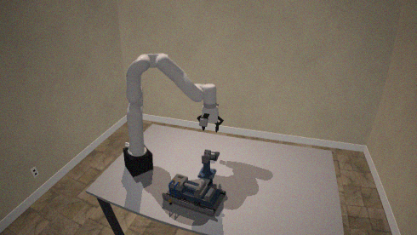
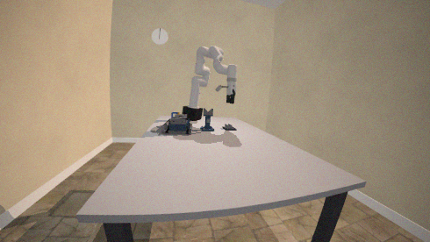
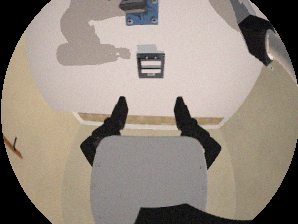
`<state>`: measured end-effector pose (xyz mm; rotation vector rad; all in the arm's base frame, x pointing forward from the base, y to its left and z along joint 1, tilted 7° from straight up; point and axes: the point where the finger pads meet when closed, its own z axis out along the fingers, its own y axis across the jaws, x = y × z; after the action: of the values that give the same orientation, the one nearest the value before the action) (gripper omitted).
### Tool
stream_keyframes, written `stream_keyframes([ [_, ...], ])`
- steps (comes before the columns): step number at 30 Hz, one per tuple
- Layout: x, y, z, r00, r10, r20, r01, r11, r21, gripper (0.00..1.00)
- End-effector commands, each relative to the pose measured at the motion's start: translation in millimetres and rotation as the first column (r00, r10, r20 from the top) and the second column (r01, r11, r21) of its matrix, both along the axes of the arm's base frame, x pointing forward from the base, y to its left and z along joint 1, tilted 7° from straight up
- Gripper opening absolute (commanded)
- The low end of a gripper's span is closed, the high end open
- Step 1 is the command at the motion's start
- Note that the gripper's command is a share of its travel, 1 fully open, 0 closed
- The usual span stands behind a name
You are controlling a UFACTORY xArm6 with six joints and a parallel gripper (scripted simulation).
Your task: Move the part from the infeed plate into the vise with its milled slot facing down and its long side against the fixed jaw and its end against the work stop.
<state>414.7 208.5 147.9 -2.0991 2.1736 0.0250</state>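
Note:
The part [image 3: 149, 67] is a small grey block. It lies on the dark infeed plate near the table's far edge, which also shows in the wrist view [image 3: 149, 63]. My gripper [image 1: 210, 123] hangs high above that edge, open and empty, well above the part; it also shows in the exterior view [image 2: 231, 100] and the wrist view [image 3: 149, 112]. The blue vise [image 1: 193, 192] stands near the table's front left edge, with its jaws apart. The V-block [image 1: 208, 163] stands on a blue post between the vise and the infeed plate. The work stop is too small to make out.
The arm's black base [image 1: 137, 161] stands at the table's left side, close to the vise. The vise [image 2: 177, 124] and V-block [image 2: 207, 119] stand side by side in the exterior view. A wall runs just behind the table's far edge.

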Motion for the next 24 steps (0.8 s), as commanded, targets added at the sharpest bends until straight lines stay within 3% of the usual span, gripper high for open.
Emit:
stream_keyframes([
  [1, 1.7, 1.1, -4.0, 1.000, 0.000, 0.004, 0.000, 1.000, 0.002, 0.89],
  [24, 5.3, 5.6, -49.5, 1.000, 0.000, 0.004, 0.000, 1.000, 0.002, 0.89],
])
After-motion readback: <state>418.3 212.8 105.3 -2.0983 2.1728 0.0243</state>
